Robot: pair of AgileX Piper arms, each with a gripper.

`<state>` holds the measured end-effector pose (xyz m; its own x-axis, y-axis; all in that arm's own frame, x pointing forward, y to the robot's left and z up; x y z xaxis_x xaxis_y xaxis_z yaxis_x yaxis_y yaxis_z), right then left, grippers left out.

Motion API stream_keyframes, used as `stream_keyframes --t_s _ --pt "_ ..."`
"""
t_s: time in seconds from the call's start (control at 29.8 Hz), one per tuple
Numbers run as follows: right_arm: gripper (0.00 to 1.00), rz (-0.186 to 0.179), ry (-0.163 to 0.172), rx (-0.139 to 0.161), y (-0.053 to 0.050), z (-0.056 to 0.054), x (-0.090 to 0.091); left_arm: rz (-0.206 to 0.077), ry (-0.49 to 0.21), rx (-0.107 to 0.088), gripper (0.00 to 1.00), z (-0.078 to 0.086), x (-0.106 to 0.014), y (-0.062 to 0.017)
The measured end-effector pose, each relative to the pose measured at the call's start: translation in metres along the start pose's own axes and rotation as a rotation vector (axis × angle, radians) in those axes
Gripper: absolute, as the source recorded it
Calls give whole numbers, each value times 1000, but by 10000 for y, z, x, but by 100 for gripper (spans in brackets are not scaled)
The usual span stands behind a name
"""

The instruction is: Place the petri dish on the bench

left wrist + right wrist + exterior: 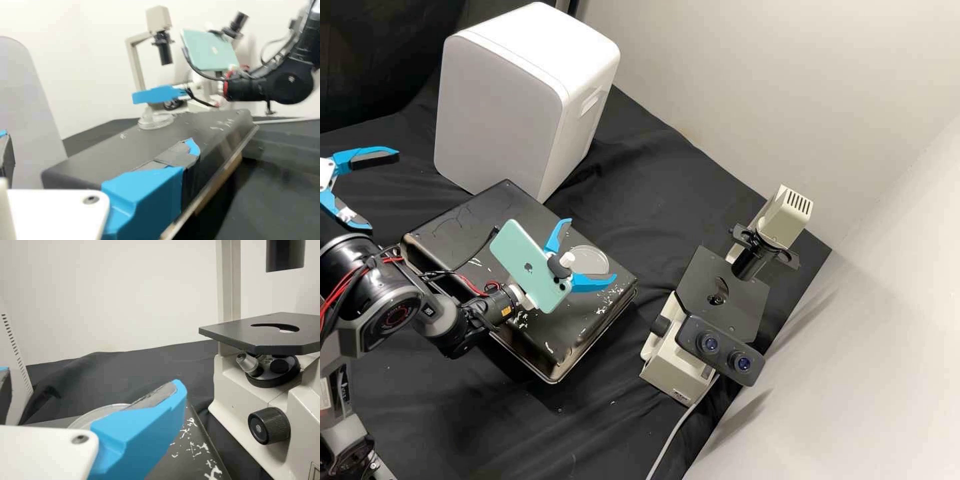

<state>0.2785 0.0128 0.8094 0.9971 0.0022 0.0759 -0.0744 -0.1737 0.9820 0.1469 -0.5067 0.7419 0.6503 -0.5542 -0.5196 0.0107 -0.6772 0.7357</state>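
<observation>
Jaws of right gripper (591, 249) are spread wide, one each side of petri dish (587, 261); can't tell if they touch it. Left gripper (380, 192) is also spread, holding nothing, at high view's left edge, its body cut off there. Dish sits flat on dark scuffed box (520, 220), near corner facing microscope (713, 313). Mint plate (528, 267) on right wrist hides gripper body. In right wrist view, blue finger (135, 440) covers much of dish & microscope top is cut off. Surface: creased black cloth (667, 180). White box unit (520, 100) behind, plain white walls (753, 80).
</observation>
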Motion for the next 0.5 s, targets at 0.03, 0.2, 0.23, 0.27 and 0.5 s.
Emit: stream_keyframes --t_s 0.03,0.2,0.23,0.27,0.5 --pt "100 0 0 0 0 0 0 4 3 -2 100 -3 0 3" --pt "100 1 -3 1 2 3 -16 14 32 -18 100 -26 2 12" --pt "100 1 -2 1 4 0 -18 17 37 -20 100 -23 -1 13" --pt "100 0 -4 1 2 4 -22 27 52 -18 100 -24 -17 27" --pt "100 0 -4 1 2 4 -22 145 108 106 100 34 -123 207"
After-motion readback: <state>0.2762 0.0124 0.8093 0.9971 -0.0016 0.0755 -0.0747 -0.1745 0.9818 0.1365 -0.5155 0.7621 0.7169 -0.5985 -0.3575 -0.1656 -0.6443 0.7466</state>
